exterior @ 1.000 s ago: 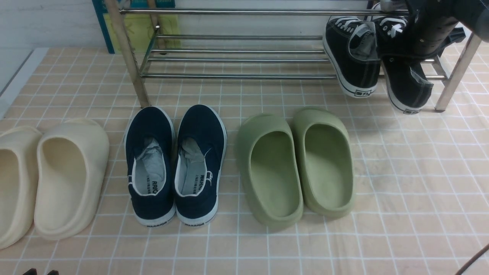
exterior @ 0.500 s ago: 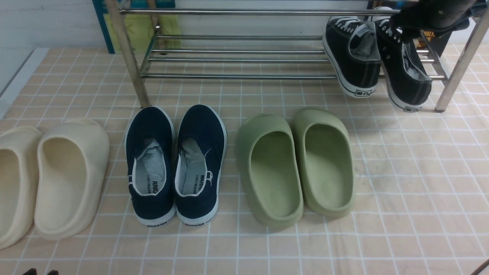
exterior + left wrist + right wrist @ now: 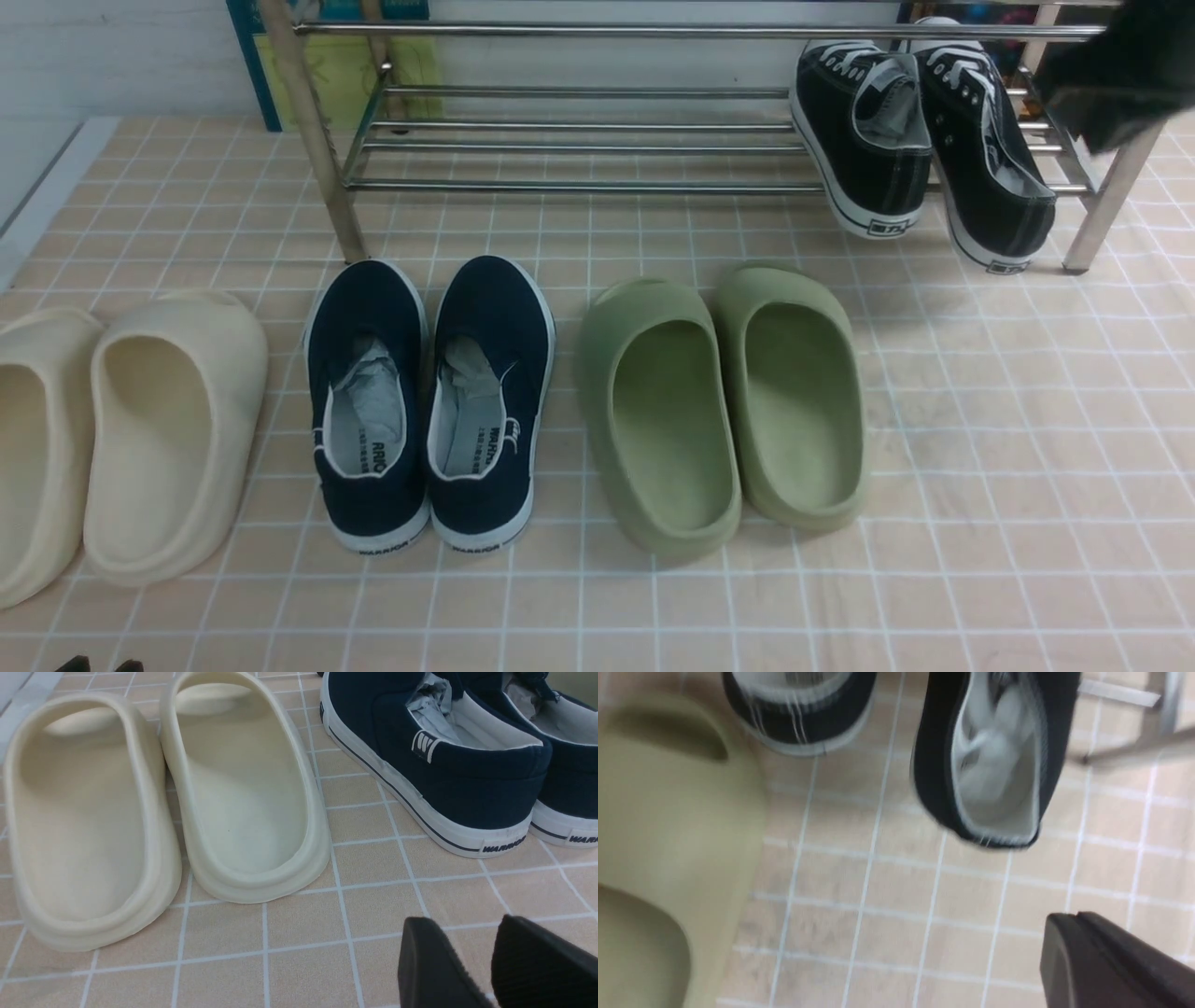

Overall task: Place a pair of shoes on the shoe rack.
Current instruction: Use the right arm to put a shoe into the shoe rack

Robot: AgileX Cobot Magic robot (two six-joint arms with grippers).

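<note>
Front view first: the pair of black canvas sneakers (image 3: 868, 149) is on the shoe rack (image 3: 579, 185), at its right end. The toes point to the back and the heels hang out over the front bar, so both sit tilted. A second ago the right arm (image 3: 1116, 79) was right on top of the right-hand sneaker, and that heel drooped lower. Now the arm has pulled off toward the top right corner as a dark blur, touching neither shoe. I'd say the drop-off is done and the task is pretty much finished, though those overhanging heels look a bit precarious.

The navy slip-ons (image 3: 429, 401), the green slides (image 3: 719, 411) and the cream slides (image 3: 168, 429) haven't budged on the table (image 3: 980, 523). The navy heels read "WARRIOR". The sneakers have a small white heel patch, too tiny to read. A blue and yellow poster (image 3: 345, 56) stands behind the rack, and I can't read its text.

Left wrist view: the left gripper (image 3: 472, 952) hovers low over the table near the cream slides and the navy pair. Its fingers (image 3: 434, 966) are apart with nothing between them. "WARRIO" shows on a navy heel strip, plus a little white W tab (image 3: 423, 746) by the collar.

Right wrist view: it's blurry. The right gripper (image 3: 1083, 933) has its fingers pressed together on nothing, with one sneaker's grey lining above it and a green slide off to the side.
</note>
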